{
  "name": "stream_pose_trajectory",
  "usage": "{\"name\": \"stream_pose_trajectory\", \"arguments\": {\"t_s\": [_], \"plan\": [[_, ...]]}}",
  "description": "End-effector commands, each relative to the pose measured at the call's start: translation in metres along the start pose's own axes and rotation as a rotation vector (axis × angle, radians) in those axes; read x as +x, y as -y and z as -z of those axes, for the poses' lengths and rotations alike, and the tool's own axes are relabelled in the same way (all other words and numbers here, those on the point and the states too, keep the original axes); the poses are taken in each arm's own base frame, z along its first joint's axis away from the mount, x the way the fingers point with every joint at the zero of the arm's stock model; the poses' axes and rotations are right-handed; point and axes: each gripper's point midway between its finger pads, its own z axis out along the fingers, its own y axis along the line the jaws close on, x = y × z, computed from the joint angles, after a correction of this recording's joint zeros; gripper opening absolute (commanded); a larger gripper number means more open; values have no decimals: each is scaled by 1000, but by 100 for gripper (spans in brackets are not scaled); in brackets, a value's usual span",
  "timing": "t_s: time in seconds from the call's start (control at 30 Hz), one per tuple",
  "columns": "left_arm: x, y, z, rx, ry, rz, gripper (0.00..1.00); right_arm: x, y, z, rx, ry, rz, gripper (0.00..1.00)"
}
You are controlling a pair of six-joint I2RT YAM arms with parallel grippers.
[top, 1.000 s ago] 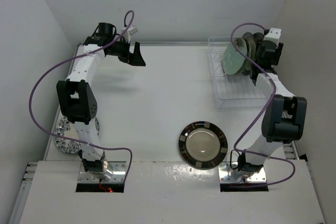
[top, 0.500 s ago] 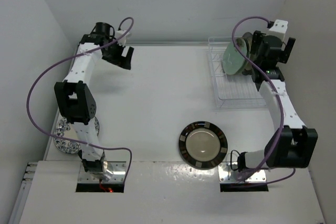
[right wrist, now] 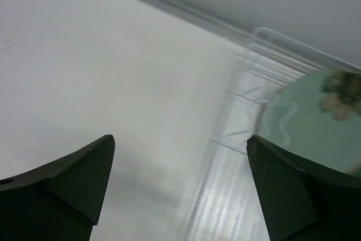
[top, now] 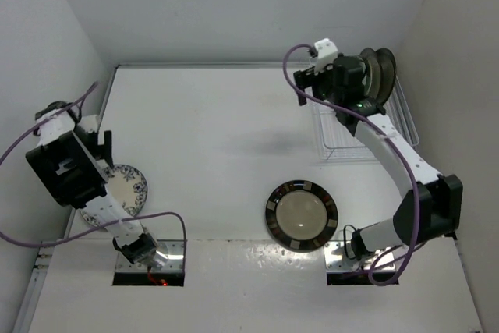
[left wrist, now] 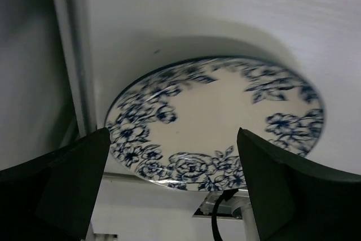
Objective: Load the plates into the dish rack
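Note:
A blue-floral white plate lies flat at the table's left edge. My left gripper hovers just over it, open, with nothing between its fingers. A black-banded plate lies flat at the near centre. The dish rack stands at the back right with plates upright in its far end. One of these is a mint-green plate with a flower mark. My right gripper is open and empty, just left of the rack above bare table.
White walls close in the table at the back and on both sides. A raised rail runs along the left edge next to the floral plate. Purple cables loop off both arms.
The left arm swung from the far back down to the floral plate at the left edge. The right gripper opened, let go of a dark plate in the rack and moved left.

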Motion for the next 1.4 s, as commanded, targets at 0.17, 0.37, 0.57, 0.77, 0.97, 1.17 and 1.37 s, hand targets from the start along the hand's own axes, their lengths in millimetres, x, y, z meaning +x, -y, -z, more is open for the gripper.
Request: {"name": "stream_pose_trajectory", "arguments": {"t_s": [0.17,0.37,0.57,0.77,0.97,1.17,1.37], "plan": [[82,-67,1,-19,1,213,100,-44,-109,-17,-321,106,152,100],[130,-51,-32,90,-108,224,90,-54,-120,-18,-332,144,194,100],[139,-38,-67,204,-127,269,46,-59,-112,-10,-283,191,219,100],[110,-38,-68,282,-13,321,1,-63,-105,-6,-242,211,231,100],[43,-22,-19,376,249,262,0,-56,-106,-9,-244,187,225,100],[-53,46,73,404,520,-84,0,-47,-131,-12,-390,101,162,100],[-111,150,155,514,687,-377,0,-36,-170,-26,-558,34,-46,100]]}}
